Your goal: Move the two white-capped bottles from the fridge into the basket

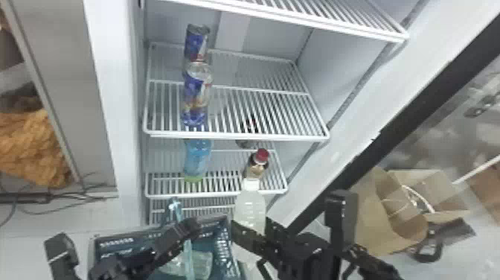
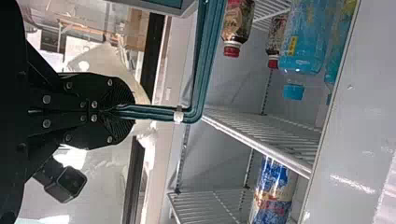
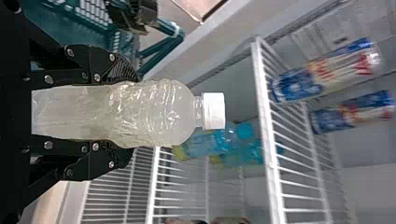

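A white-capped clear plastic bottle of cloudy liquid (image 1: 250,206) is standing upright in the right gripper (image 1: 256,229) in the head view, just beside the teal plastic basket (image 1: 126,240); the left gripper (image 1: 190,224) is hanging over the basket. In the left wrist view, black fingers are pinching the basket's teal handle (image 2: 156,113). In the right wrist view, black fingers are pinching the bottle's body.

In the head view, the bottom edge cuts off the basket (image 1: 126,238); the clear item (image 1: 204,263) inside is too blurred to identify. The right gripper (image 1: 256,225) partly covers the white-capped bottle (image 1: 250,204), which hides the red-capped bottle's (image 1: 257,166) lower part. The left wrist view's bottom edge crops a blue-patterned can (image 2: 273,193).
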Tool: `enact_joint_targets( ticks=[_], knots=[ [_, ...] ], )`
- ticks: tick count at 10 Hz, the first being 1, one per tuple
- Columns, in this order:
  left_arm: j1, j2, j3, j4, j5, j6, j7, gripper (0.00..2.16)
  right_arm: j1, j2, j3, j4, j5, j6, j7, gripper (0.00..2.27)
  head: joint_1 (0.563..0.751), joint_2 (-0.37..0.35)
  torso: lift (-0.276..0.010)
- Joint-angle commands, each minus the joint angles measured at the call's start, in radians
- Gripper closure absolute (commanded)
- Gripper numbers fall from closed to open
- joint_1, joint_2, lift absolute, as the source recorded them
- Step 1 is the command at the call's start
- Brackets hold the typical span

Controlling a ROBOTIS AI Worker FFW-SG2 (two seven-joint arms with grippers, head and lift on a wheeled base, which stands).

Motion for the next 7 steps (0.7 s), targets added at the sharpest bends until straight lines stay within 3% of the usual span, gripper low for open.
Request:
enact_joint_targets(
  ticks=[1, 7],
  knots=[
    [-0.001, 0.0, 0.0, 0.0, -0.001, 0.002, 0.0, 1.18, -0.031, -0.008, 0.01, 0.028, 0.002, 0.044, 0.004, 0.83, 0.695, -0.35, 0.0],
    [-0.001, 0.0, 0.0, 0.002, -0.001, 0.002, 0.001, 1.18, -0.105, -0.039, 0.051, 0.129, -0.066, 0.093, 0.023, 0.82, 0.695, -0.347, 0.0]
  ],
)
